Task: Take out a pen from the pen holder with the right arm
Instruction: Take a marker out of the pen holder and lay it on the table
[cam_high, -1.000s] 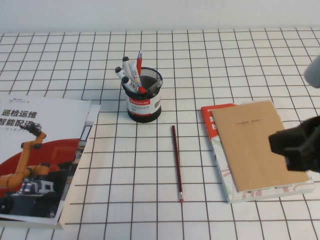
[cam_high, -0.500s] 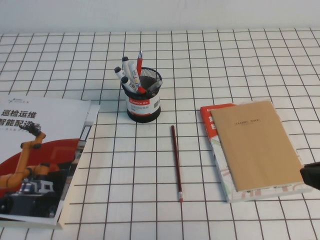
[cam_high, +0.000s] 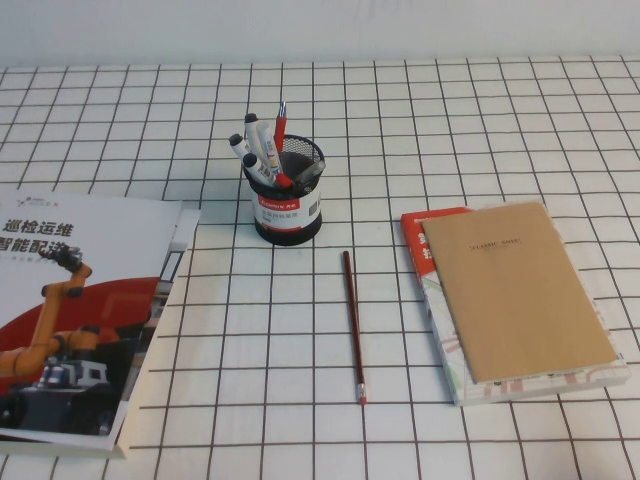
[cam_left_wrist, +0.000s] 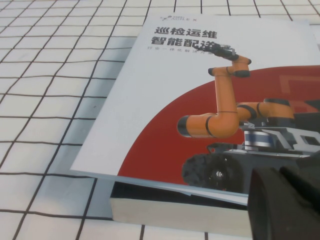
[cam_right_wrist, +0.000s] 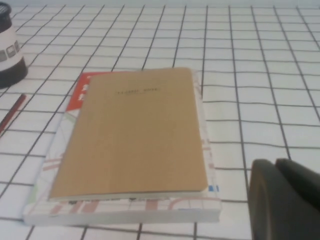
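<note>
You are looking down on a white gridded counter (cam_high: 450, 110). Its biggest item, a robot manual (cam_high: 70, 320), is lying at 8 o'clock from the middle. The left gripper (cam_left_wrist: 285, 205) is showing only in the left wrist view, as a dark bulk hanging by the manual's thick edge. You cannot tell whether it is released or clenched.

At 4 o'clock a brown notebook (cam_high: 520, 290) is resting on top of a red-and-white book (cam_high: 425, 235). The right gripper (cam_right_wrist: 285, 200) is sitting on the robot's side of this stack, jaws clenched on nothing.

The black mesh pen holder (cam_high: 288, 205) is standing upright at 11 o'clock from the middle. Seen from the right gripper, it is lying beyond the stack and well apart from the jaws.

A dark-red pencil (cam_high: 352, 325) is lying flat at 5 o'clock from the holder, apart from it. It is running nearly along the 12-to-6 line, red tip toward 6, between the manual and the stack, out of the jaws' touch.

The pens (cam_high: 262, 150) are leaning inside the holder, caps up.
</note>
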